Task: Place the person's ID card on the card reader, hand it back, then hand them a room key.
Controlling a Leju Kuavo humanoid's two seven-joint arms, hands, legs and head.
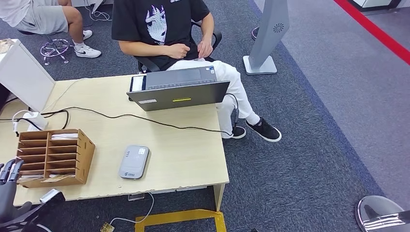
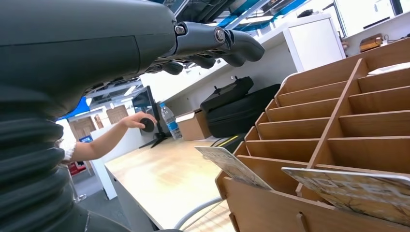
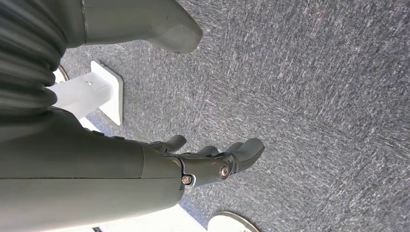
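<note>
From where I sit, the person (image 1: 169,29) in the chair holds no ID card that I can make out, and I judge the step in hand is to bring my left hand to the wooden sorter to take a room key. To do it well I would take one card without snagging the others. The wooden sorter (image 1: 51,157) near my left hand (image 1: 9,186) holds pale cards, likely room keys. The card reader (image 1: 134,162) is a flat grey rounded pad, lying near the table's front edge. My left hand is empty, fingers loosely apart; my right hand (image 3: 212,162) hangs over carpet, also empty, fingers apart.
</note>
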